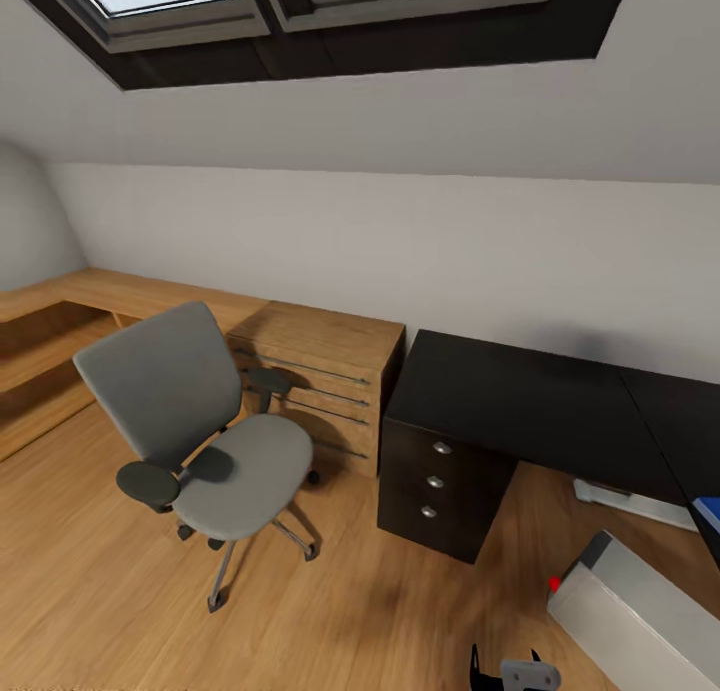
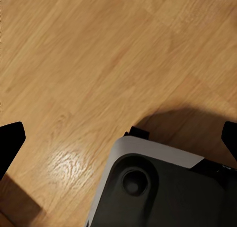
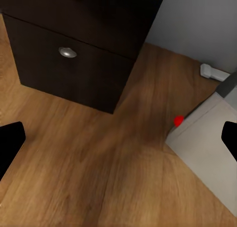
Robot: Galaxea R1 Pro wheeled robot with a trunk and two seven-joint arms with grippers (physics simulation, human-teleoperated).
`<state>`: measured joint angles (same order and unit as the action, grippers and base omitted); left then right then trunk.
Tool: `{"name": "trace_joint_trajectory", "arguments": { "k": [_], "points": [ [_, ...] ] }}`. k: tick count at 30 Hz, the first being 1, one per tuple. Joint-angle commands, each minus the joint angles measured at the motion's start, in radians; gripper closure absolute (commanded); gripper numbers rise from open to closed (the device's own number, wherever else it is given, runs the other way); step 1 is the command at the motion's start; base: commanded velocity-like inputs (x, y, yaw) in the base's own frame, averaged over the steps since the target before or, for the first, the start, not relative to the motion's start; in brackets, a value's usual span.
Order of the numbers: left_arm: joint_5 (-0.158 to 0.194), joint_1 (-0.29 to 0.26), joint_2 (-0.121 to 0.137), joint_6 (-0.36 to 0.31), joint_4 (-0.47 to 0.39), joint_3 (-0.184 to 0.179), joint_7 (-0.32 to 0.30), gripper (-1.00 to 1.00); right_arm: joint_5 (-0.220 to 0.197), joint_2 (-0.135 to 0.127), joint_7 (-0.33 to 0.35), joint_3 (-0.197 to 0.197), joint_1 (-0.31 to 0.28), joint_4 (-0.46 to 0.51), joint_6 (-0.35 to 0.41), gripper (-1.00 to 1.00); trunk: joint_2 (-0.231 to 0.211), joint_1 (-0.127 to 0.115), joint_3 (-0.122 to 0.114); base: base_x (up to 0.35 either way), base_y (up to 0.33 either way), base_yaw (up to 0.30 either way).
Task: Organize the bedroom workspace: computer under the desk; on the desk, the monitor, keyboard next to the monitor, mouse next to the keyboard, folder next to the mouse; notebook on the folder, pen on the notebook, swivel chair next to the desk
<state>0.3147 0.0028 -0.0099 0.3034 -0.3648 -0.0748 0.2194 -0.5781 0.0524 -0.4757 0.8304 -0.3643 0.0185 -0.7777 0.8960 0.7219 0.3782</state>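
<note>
Head view, left to right: a wooden bench runs along the wall at far left, then the chair stands on the floor, its seat bare, backrest toward the bench and seat front toward the camera and right. Just behind it sits a wooden cabinet, touching or nearly touching the black desk, whose top is bare in the part seen except for a blue item at the right edge of the view; its long axis runs along the wall to the right. Three drawers fill the desk's left end. Under the desk, right of the drawers, a pale flat item lies on the floor; what it is cannot be told. Nearer the camera the grey computer lies on the floor outside the desk, tilted, a red spot at its near-left corner. Left gripper: jaws spread wide, nothing between them, over floor and the robot's base. Right gripper: likewise spread and unloaded, aimed at floor between drawers and computer.
</note>
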Motion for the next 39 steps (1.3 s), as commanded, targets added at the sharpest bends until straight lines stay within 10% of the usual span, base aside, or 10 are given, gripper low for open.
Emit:
{"name": "trace_joint_trajectory", "arguments": {
  "k": [1,21,29,39],
  "points": [
    [0.006,0.0,0.001,0.002,-0.001,-0.008,0.007,-1.0,-0.002,0.0,-0.008,0.009,0.0,0.0,-0.002,-1.0,0.001,0.0,0.0,-0.009,0.0,0.144],
    [0.007,0.0,0.001,0.002,0.0,-0.007,0.008,-1.0,0.005,0.001,-0.007,0.01,0.0,0.0,-0.007,-1.0,0.001,0.0,-0.025,-0.279,0.0,0.176],
    [0.007,0.0,0.001,0.002,0.004,-0.008,0.008,-1.0,0.175,0.0,-0.011,0.01,0.004,-0.036,-0.006,-1.0,0.001,0.0,-0.026,-0.025,0.0,0.269],
    [0.006,0.0,0.001,0.002,0.013,-0.008,0.008,-1.0,0.197,0.0,-0.012,0.01,0.008,-0.04,-0.006,-1.0,0.001,0.0,-0.026,-0.001,0.0,0.279]
  ]
}}
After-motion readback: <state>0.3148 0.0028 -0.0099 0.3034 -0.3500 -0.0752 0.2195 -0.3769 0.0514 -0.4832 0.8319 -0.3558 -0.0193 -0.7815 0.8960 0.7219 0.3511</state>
